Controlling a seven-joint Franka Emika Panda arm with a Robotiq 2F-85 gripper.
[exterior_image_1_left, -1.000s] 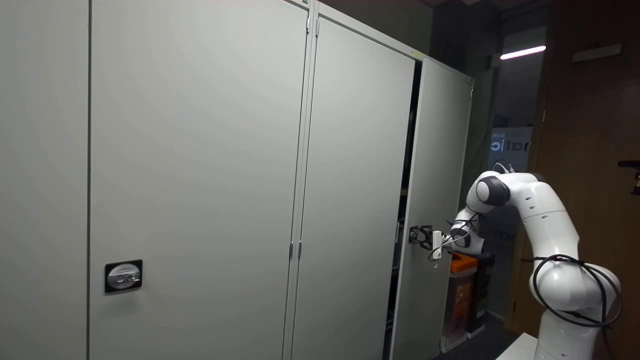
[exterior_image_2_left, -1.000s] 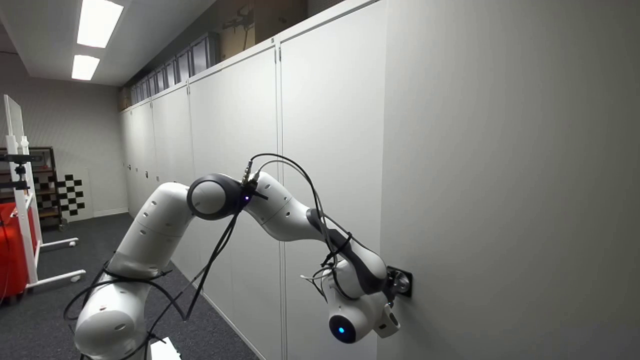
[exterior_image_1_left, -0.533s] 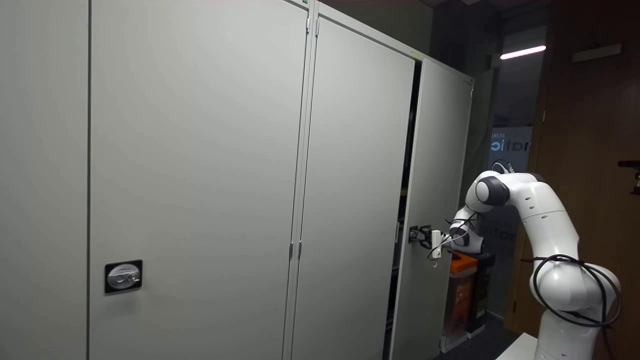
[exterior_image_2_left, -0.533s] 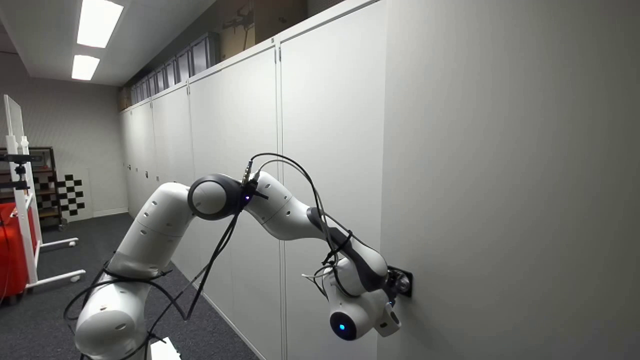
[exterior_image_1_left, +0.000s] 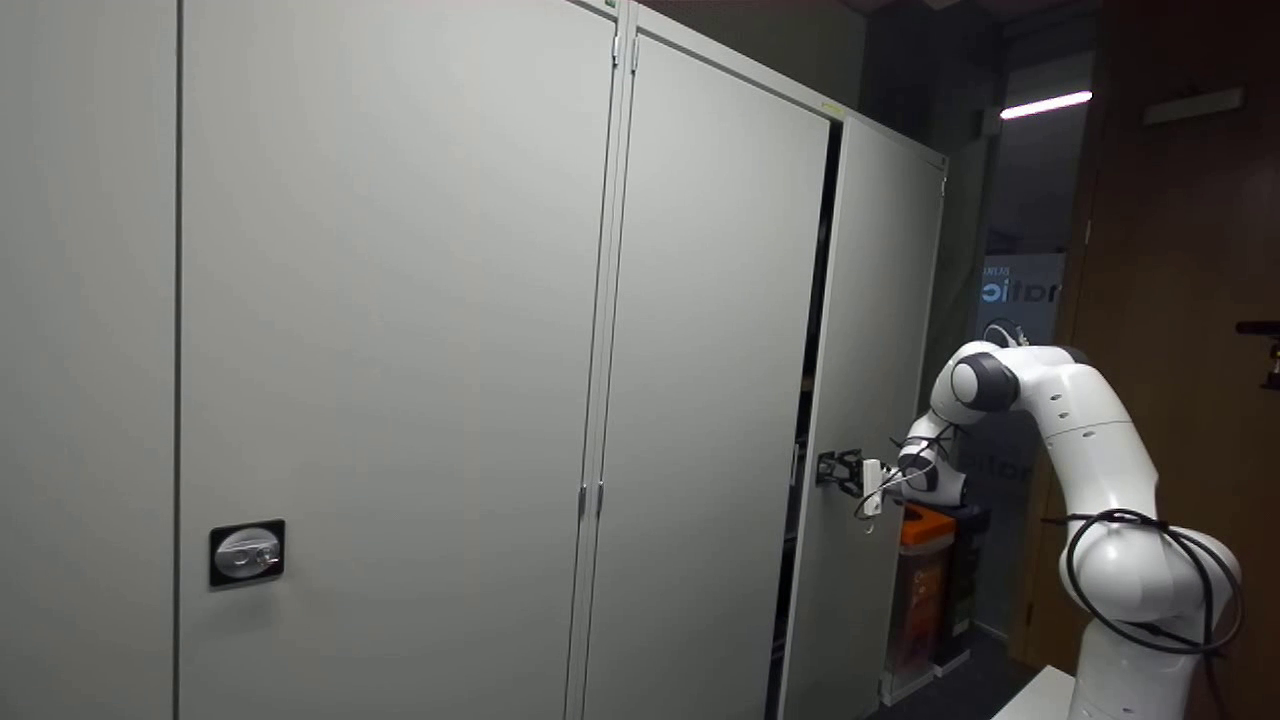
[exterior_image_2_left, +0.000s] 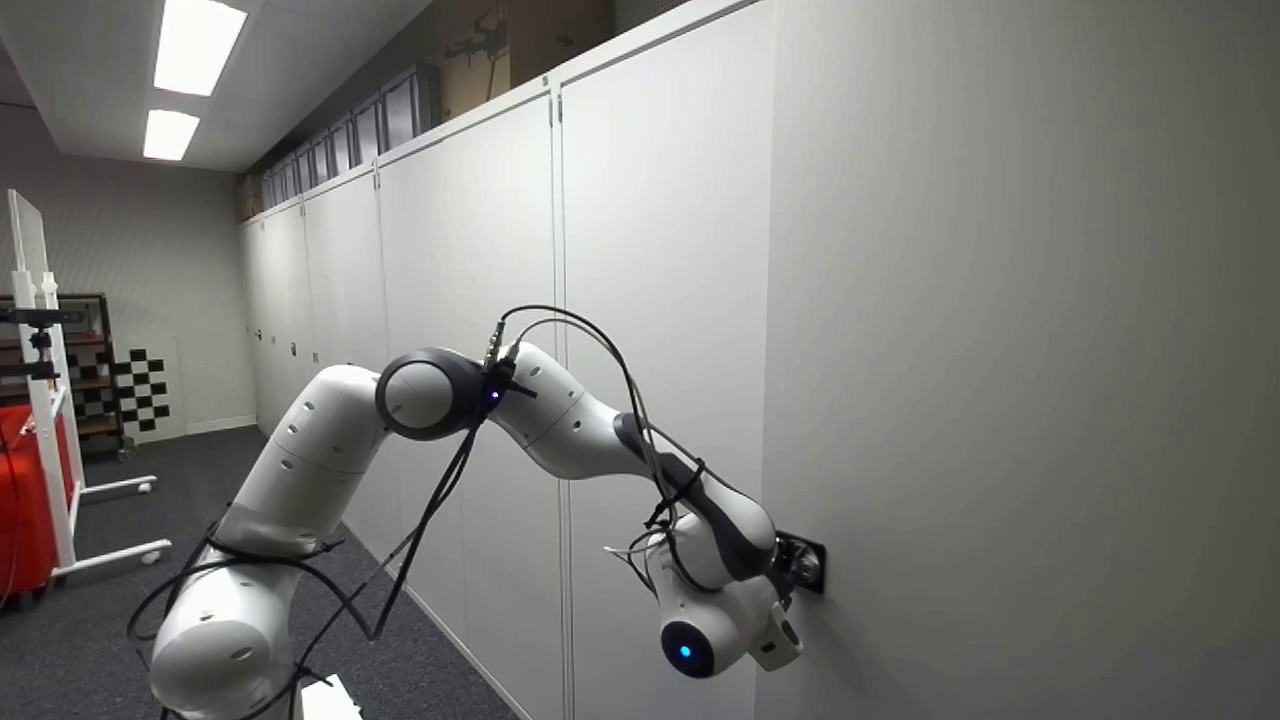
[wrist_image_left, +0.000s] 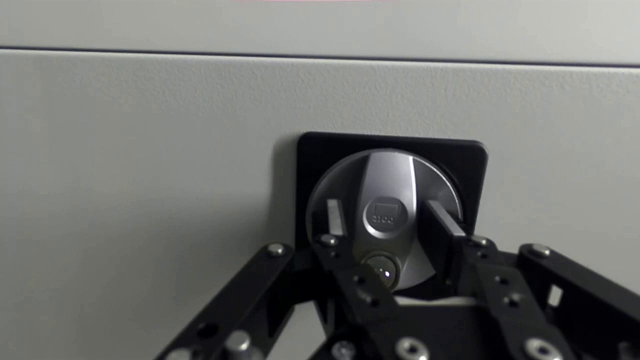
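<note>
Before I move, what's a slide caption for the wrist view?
Gripper, jaws parted, astride the ridge of a silver knob in a black plate on a grey door.

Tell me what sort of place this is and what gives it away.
Likely an office or lab with storage along a side: tall light-gray cabinets stand in a row, gray bins sit on top, and a black-and-white checkerboard shows at the far end.

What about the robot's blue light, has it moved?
Yes, a little: in an exterior view, the blue light sits slightly higher than a second ago, judged against the cabinet hinge.
</note>
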